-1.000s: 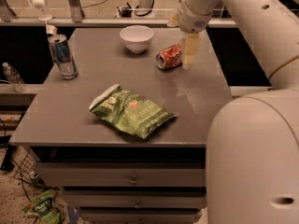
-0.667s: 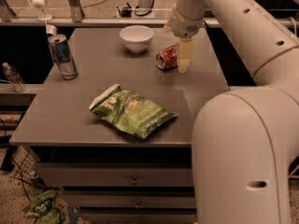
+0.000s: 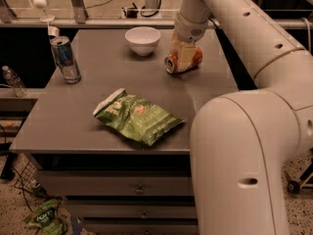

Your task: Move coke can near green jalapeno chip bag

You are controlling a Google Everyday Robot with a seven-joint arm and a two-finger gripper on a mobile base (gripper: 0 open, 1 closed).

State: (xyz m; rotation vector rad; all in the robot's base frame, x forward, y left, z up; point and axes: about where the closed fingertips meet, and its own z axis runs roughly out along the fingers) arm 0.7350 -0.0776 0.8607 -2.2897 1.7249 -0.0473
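Can [image 3: 197,58] lies on its side at the far right of the tabletop [image 3: 88,106], silver end toward the bowl [image 3: 142,39], red body pointing right. Being on its side, it could roll if nudged, so a grip across the body looks the sensible way to take it.

End effector [image 3: 183,58] sits directly over the can's middle, reaching down from the arm above. It hides the can's centre; only the silver end and the red far end show on either side. Can is at the end effector, straddled by it. Cannot tell whether the end effector is clamped on the can or merely around it.

Bag [image 3: 139,116] lies flat near the front edge, white end toward the left, well apart from the can. Bare tabletop lies between them, so the carry looks unobstructed.

Slim blue can [image 3: 65,58] stands upright at far left, out of the way.

Judgement: grasp stage, transfer not yet begun.
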